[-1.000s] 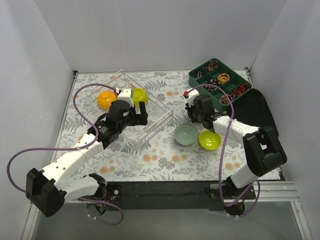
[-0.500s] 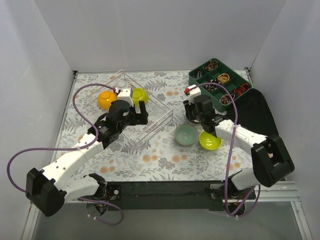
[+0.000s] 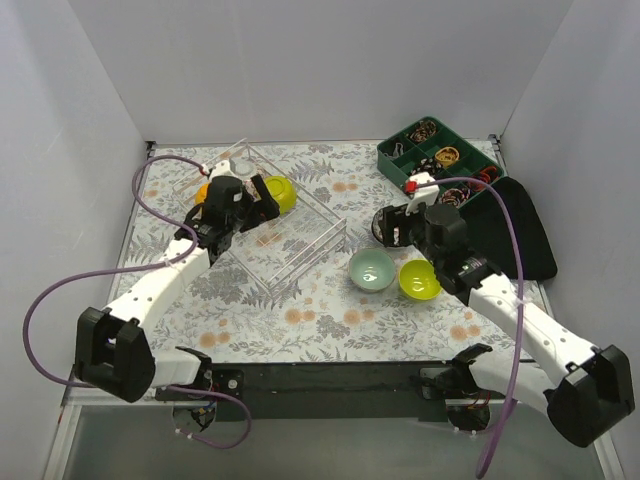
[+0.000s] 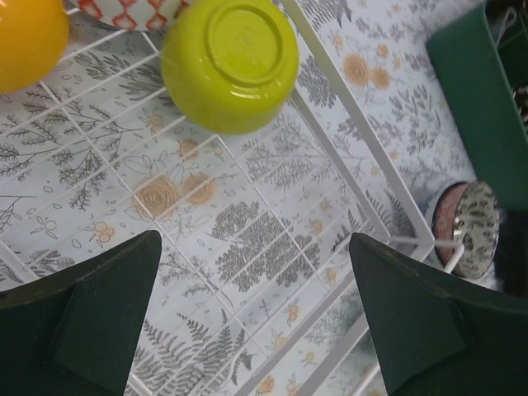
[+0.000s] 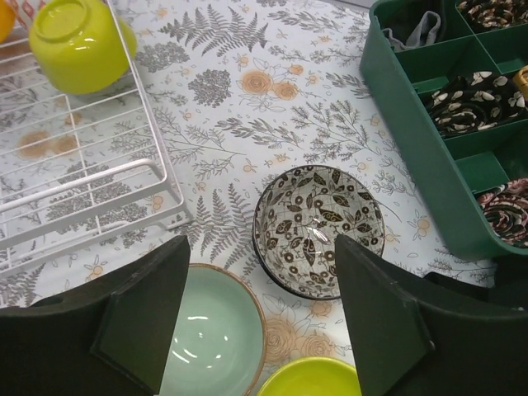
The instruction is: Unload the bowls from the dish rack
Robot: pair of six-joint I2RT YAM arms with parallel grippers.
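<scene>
In the clear dish rack [image 3: 300,262] an upside-down yellow-green bowl [image 4: 231,62], an orange bowl [image 4: 25,37] and a red-patterned bowl [image 4: 132,10] stand at the far end. My left gripper [image 4: 253,247] hangs open above the rack's floor, just short of them. On the table right of the rack sit a dark leaf-patterned bowl [image 5: 318,229], a pale mint bowl [image 5: 210,330] and another yellow-green bowl [image 5: 318,379]. My right gripper [image 5: 261,247] is open above the patterned and mint bowls, holding nothing.
A dark green compartmented tray [image 3: 440,165] with small items stands at the back right, close to the patterned bowl. A black mat [image 3: 515,225] lies beside it. The rack's right corner [image 5: 169,210] reaches close to the mint bowl.
My right gripper opened, let go of the patterned bowl on the table and lifted back off it. The left gripper moved back-left over the rack toward the bowls.
</scene>
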